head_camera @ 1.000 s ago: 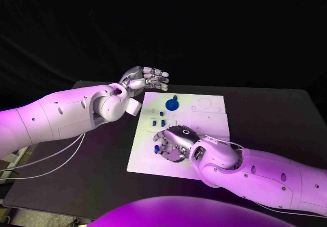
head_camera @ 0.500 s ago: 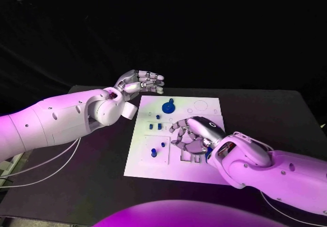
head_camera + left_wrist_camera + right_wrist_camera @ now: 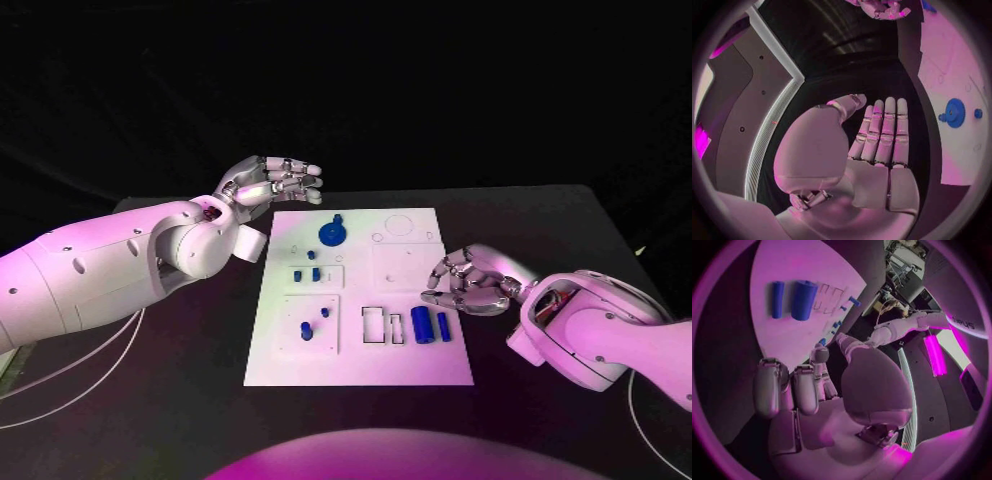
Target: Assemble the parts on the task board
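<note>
While our right hand [image 3: 469, 283] hovers empty, fingers loosely curled, just beside the two blue cylinders [image 3: 428, 324] (left hand [image 3: 274, 180] idle, half-curled), we are squarely over neither.

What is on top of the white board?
Small blue parts lie on the task board: a round gear, two cylinders and little pegs. Nothing covers them now.

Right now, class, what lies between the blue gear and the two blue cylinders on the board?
In the head view, bare white task board with outlined recesses separates the blue gear from the blue cylinders.
</note>
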You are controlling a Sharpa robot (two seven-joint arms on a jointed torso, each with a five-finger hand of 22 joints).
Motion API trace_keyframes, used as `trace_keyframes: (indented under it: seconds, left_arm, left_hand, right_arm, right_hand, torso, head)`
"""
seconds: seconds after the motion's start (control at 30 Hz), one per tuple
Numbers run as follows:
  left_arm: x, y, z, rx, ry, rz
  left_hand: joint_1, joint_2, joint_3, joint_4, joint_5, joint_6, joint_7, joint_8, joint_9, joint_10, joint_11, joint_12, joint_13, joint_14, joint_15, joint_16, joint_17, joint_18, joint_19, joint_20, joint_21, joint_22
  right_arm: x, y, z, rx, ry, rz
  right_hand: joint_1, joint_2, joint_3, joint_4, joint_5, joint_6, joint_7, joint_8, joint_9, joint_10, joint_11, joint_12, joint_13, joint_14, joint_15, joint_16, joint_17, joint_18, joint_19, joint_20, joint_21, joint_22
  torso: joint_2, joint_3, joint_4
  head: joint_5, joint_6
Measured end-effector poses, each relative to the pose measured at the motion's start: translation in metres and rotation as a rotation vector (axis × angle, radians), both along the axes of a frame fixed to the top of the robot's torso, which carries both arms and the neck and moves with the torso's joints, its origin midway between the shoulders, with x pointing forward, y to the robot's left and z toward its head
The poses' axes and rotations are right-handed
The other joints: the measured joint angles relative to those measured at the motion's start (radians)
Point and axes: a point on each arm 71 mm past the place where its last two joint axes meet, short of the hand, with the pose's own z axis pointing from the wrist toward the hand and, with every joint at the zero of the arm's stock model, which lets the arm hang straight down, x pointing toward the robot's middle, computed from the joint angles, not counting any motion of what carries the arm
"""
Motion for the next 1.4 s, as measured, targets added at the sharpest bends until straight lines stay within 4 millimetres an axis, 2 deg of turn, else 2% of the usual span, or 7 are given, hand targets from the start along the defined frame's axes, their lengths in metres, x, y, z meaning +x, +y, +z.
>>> trace_keyframes:
  seconds: [0.13, 0.27, 0.33, 0.4, 0.73, 1.0, 1.4]
  left_arm:
    - [0.000, 0.001, 0.000, 0.000, 0.000, 0.000]
    - [-0.001, 0.000, 0.000, -0.001, 0.000, -0.003]
    - [-0.001, -0.001, 0.000, -0.002, 0.000, -0.003]
    - [-0.001, -0.001, 0.001, -0.002, 0.000, -0.005]
    - [-0.002, -0.001, 0.001, -0.003, 0.000, -0.006]
    - [-0.002, -0.001, 0.001, -0.003, 0.001, -0.006]
    - [-0.002, 0.000, 0.001, -0.012, 0.009, -0.005]
  left_hand:
    - [0.000, 0.000, 0.000, 0.000, 0.000, 0.000, 0.000, 0.000, 0.000, 0.000, 0.000, 0.000, 0.000, 0.000, 0.000, 0.000, 0.000, 0.000, 0.000, 0.000, 0.000, 0.000]
    - [0.000, 0.000, 0.000, 0.000, 0.000, 0.000, 0.000, 0.000, -0.001, 0.000, 0.000, 0.000, 0.000, 0.000, 0.000, 0.000, 0.000, 0.000, 0.000, 0.000, 0.000, 0.000]
    - [0.000, 0.000, 0.000, 0.000, 0.000, 0.000, 0.000, 0.000, -0.001, 0.000, 0.000, 0.000, 0.000, 0.000, 0.000, 0.000, 0.000, 0.000, 0.000, 0.000, 0.000, 0.000]
    - [0.000, 0.000, 0.000, 0.000, 0.000, 0.000, 0.000, 0.000, -0.001, 0.000, 0.000, 0.000, 0.000, 0.000, 0.000, 0.000, 0.000, 0.000, 0.000, 0.000, 0.000, 0.000]
    - [0.000, 0.000, 0.000, 0.000, 0.000, 0.000, 0.000, 0.000, -0.001, 0.000, 0.000, 0.000, 0.000, 0.000, 0.000, 0.000, 0.000, 0.000, 0.000, 0.000, 0.000, 0.000]
    - [-0.004, 0.004, 0.000, 0.000, 0.000, 0.000, 0.000, 0.000, -0.002, 0.000, 0.000, 0.000, 0.001, -0.004, -0.004, 0.000, 0.002, 0.000, 0.000, 0.000, -0.007, 0.000]
    - [-0.005, 0.005, 0.000, 0.000, 0.000, 0.000, 0.000, 0.000, -0.002, 0.000, 0.000, 0.000, 0.001, -0.004, -0.004, 0.000, 0.002, 0.000, 0.000, 0.000, -0.007, 0.000]
  right_arm:
    - [-0.008, -0.008, -0.008, -0.044, 0.041, -0.021]
    - [-0.014, -0.008, -0.016, -0.093, 0.054, -0.024]
    - [-0.016, -0.006, -0.019, -0.114, 0.056, -0.023]
    - [-0.018, -0.003, -0.023, -0.133, 0.058, -0.019]
    - [-0.018, 0.011, -0.031, -0.193, 0.033, -0.003]
    - [-0.014, 0.013, -0.034, -0.228, 0.019, -0.010]
    - [-0.013, 0.026, -0.046, -0.268, 0.031, 0.011]
  right_hand:
    - [-0.005, 0.003, -0.014, 0.020, 0.000, -0.008, 0.001, 0.000, 0.007, 0.014, 0.000, 0.028, 0.035, 0.000, 0.000, 0.004, 0.003, 0.000, 0.000, 0.000, 0.000, 0.001]
    - [-0.010, 0.009, -0.026, 0.032, 0.000, -0.012, 0.003, 0.001, 0.011, 0.025, 0.000, 0.045, 0.056, 0.000, 0.000, 0.004, 0.007, 0.000, 0.000, 0.000, 0.008, 0.001]
    - [-0.043, 0.020, -0.042, 0.037, 0.015, -0.013, 0.002, 0.008, 0.017, 0.026, 0.002, 0.053, 0.068, 0.000, 0.000, 0.009, 0.012, 0.000, 0.000, 0.000, 0.013, 0.001]
    - [-0.048, 0.026, -0.056, 0.035, 0.035, -0.013, 0.002, 0.008, 0.021, 0.032, -0.003, 0.057, 0.077, 0.000, 0.000, 0.009, 0.013, 0.000, 0.001, -0.001, 0.014, 0.001]
    - [-0.052, 0.022, -0.062, 0.032, 0.043, -0.010, -0.001, 0.012, 0.023, 0.032, -0.003, 0.058, 0.081, 0.000, 0.000, 0.009, 0.019, 0.000, 0.004, -0.004, 0.024, 0.001]
    - [-0.044, 0.013, -0.076, 0.032, 0.042, -0.007, -0.004, 0.015, 0.029, 0.032, -0.003, 0.058, 0.086, 0.004, -0.004, 0.012, 0.021, 0.000, 0.004, -0.004, 0.024, 0.000]
    - [-0.049, 0.011, -0.116, 0.036, 0.006, -0.007, -0.004, 0.019, 0.042, 0.032, -0.003, 0.058, 0.086, 0.004, -0.004, 0.012, 0.015, 0.000, 0.004, -0.004, 0.020, 0.000]
  torso:
    - [-0.002, 0.0000, -0.0044]
    - [-0.004, -0.0011, -0.0060]
    - [-0.004, -0.0012, -0.0060]
    - [-0.004, -0.0017, -0.0053]
    - [-0.003, -0.0022, -0.0033]
    - [-0.002, -0.0016, -0.0060]
    - [-0.002, 0.0005, -0.0058]
  head:
    - [-0.008, -0.003]
    - [-0.012, -0.006]
    - [-0.012, -0.006]
    - [-0.011, -0.006]
    - [-0.003, -0.008]
    - [0.002, -0.010]
    - [0.002, -0.016]
